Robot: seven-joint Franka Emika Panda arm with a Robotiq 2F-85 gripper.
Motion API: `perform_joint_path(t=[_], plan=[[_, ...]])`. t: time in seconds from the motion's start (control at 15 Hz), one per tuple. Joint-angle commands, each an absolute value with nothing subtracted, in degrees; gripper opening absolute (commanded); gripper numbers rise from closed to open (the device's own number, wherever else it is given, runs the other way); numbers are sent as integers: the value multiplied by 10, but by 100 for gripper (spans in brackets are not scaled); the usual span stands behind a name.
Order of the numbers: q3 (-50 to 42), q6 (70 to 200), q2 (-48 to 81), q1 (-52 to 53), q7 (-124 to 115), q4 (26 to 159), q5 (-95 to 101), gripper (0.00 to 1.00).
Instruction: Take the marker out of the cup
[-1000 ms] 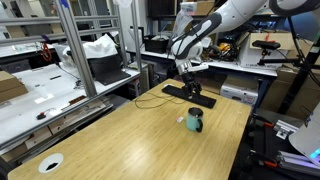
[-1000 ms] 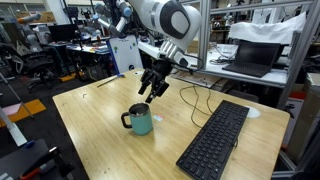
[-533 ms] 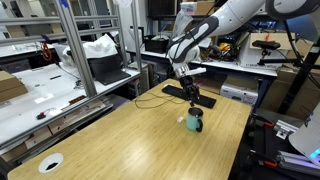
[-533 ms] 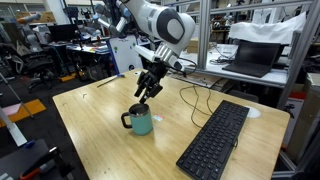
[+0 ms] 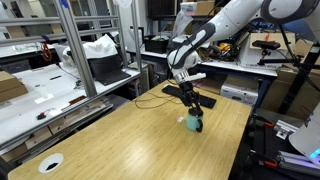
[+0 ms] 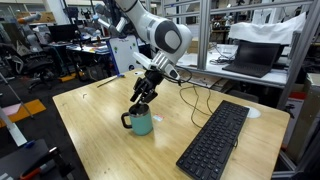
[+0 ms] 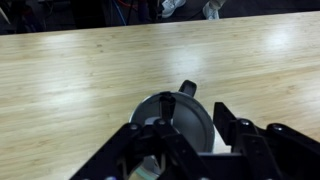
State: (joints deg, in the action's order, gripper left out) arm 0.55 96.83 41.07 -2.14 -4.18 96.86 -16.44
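The teal-green cup (image 6: 141, 123) stands on the wooden table, its handle pointing away from the keyboard; it also shows in an exterior view (image 5: 195, 124) and fills the lower middle of the wrist view (image 7: 172, 118). My gripper (image 6: 140, 101) hangs directly above the cup's mouth, fingertips close to the rim, also seen in an exterior view (image 5: 193, 108). In the wrist view the gripper (image 7: 192, 128) is open, its fingers spread over the cup's grey inside. A small white patch (image 7: 221, 147) shows by one finger; I cannot tell whether it is the marker.
A long black keyboard (image 6: 213, 140) lies on the table beside the cup, also in an exterior view (image 5: 189, 94). A black cable (image 6: 196, 101) runs across the table behind the cup. A white round disc (image 5: 50, 162) lies near a table corner.
My gripper has moved down and over the cup, from beside and above it to right over its mouth. The cup has not moved.
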Motion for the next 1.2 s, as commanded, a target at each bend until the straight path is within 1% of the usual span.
perform_joint_path(t=[0.0, 0.07, 0.13, 0.2, 0.27, 0.33, 0.4, 0.47, 0.73, 0.93, 1.0, 1.07, 1.13], plan=[[7, 959, 418, -26, -51, 968, -180, 50], [7, 959, 420, -26, -52, 968, -182, 48], [6, 960, 422, -27, -54, 969, -183, 51], [5, 960, 425, -27, -56, 969, -184, 49], [4, 961, 427, -28, -60, 969, -184, 52], [3, 961, 428, -28, -62, 969, -184, 51], [2, 960, 428, -29, -64, 968, -184, 53], [1, 960, 428, -30, -67, 968, -184, 51], [-2, 958, 430, -32, -72, 966, -183, 50], [-1, 958, 436, -32, -73, 967, -185, 45], [-1, 958, 438, -33, -73, 968, -185, 42], [-1, 958, 441, -33, -74, 968, -186, 44], [-1, 958, 444, -34, -74, 968, -187, 43]])
